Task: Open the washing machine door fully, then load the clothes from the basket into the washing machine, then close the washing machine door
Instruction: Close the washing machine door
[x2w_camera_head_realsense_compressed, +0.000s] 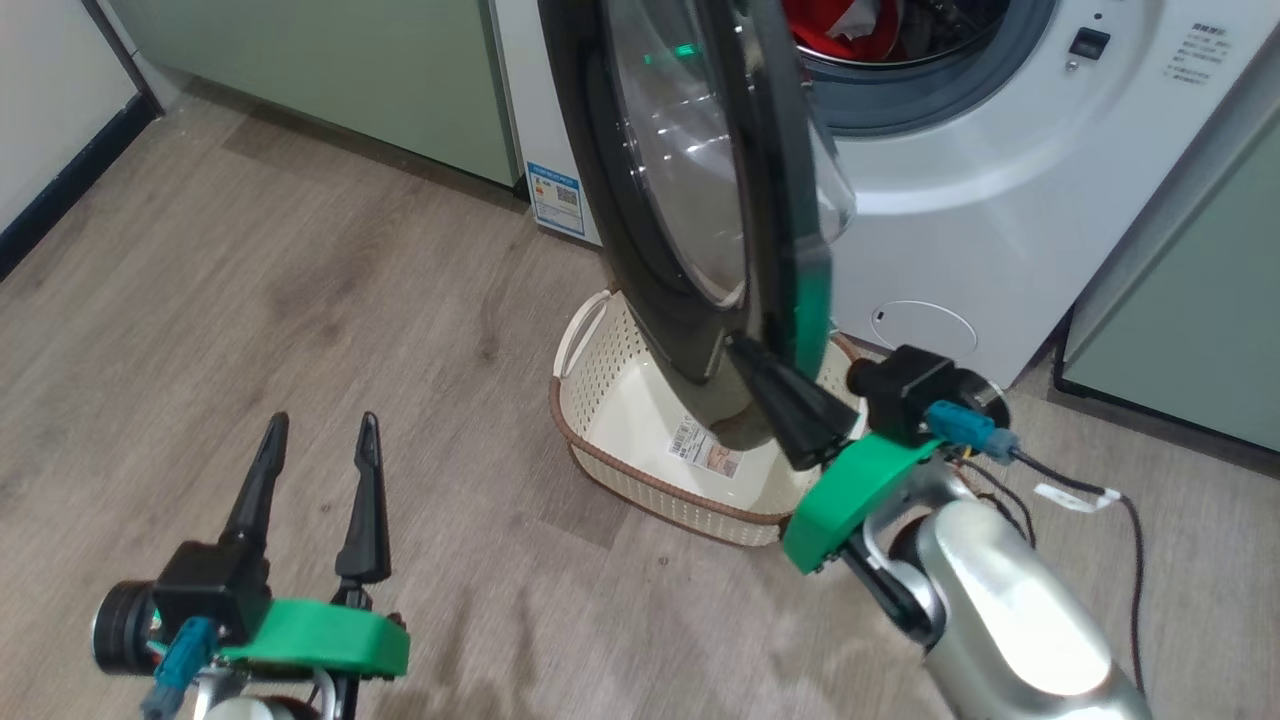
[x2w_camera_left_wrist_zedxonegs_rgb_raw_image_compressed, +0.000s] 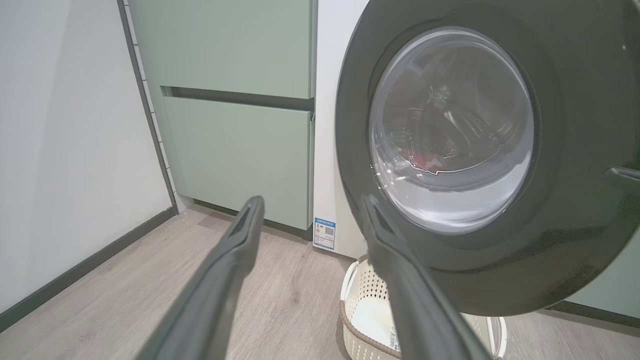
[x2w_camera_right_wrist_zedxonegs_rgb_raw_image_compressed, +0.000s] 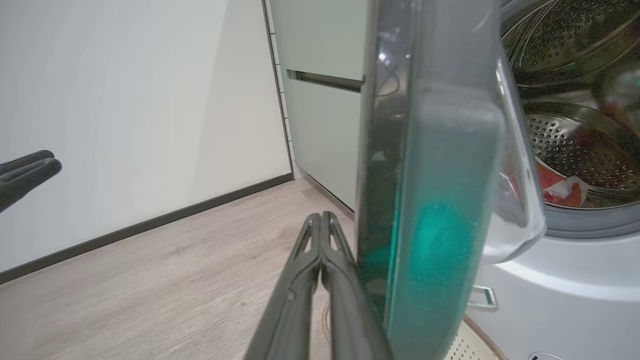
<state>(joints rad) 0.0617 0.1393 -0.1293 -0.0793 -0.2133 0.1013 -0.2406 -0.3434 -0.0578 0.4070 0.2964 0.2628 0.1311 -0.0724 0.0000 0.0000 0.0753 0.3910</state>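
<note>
The washing machine (x2w_camera_head_realsense_compressed: 1000, 200) stands at the top right with its drum showing. The washing machine door (x2w_camera_head_realsense_compressed: 640, 270) hangs partly open, edge-on to me, black rim and bulging glass. Red clothes (x2w_camera_head_realsense_compressed: 850, 25) with a white piece lie inside the drum (x2w_camera_right_wrist_zedxonegs_rgb_raw_image_compressed: 555, 187). Under the door sits the cream basket (x2w_camera_head_realsense_compressed: 605, 375), with just a paper label on its base. My right gripper (x2w_camera_head_realsense_compressed: 735, 345) is shut, its tips against the door's lower outer face (x2w_camera_right_wrist_zedxonegs_rgb_raw_image_compressed: 320, 217). My left gripper (x2w_camera_head_realsense_compressed: 320, 425) is open over bare floor left of the basket, and in its wrist view (x2w_camera_left_wrist_zedxonegs_rgb_raw_image_compressed: 310, 205) it faces the door (x2w_camera_left_wrist_zedxonegs_rgb_raw_image_compressed: 565, 200).
Pale green cabinets (x2w_camera_head_realsense_compressed: 350, 70) flank the washer on the left, and another one (x2w_camera_head_realsense_compressed: 1200, 330) stands on the right. A white wall with dark skirting (x2w_camera_head_realsense_compressed: 60, 190) runs along the far left. A black cable (x2w_camera_head_realsense_compressed: 1080, 495) trails by my right wrist. Wood floor spreads to the left.
</note>
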